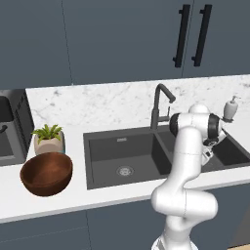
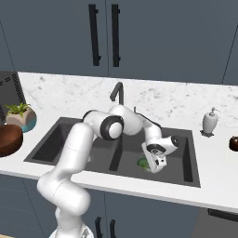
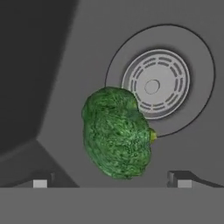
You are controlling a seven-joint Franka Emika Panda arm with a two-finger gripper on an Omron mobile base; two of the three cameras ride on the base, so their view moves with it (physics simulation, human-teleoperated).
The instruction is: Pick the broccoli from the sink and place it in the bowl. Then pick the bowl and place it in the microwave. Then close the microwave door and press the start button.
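The bright green broccoli (image 3: 116,133) lies on the floor of the right basin of the dark grey sink (image 2: 189,160), beside the round metal drain (image 3: 155,83). My gripper (image 2: 156,165) is lowered into that basin and stands open just above the broccoli (image 2: 143,162). Its two fingertips (image 3: 41,182) are spread wide on either side of the floret, not touching it. The reddish-brown wooden bowl (image 1: 46,173) sits upright and empty on the counter left of the sink (image 1: 87,161). A part of the black microwave (image 1: 10,128) shows at the far left edge.
A small potted plant (image 1: 49,139) stands just behind the bowl. The dark faucet (image 1: 158,105) rises behind the divider between the basins. A soap dispenser (image 2: 210,122) stands on the counter right of the sink, and a small dark object (image 2: 234,143) shows at the right edge.
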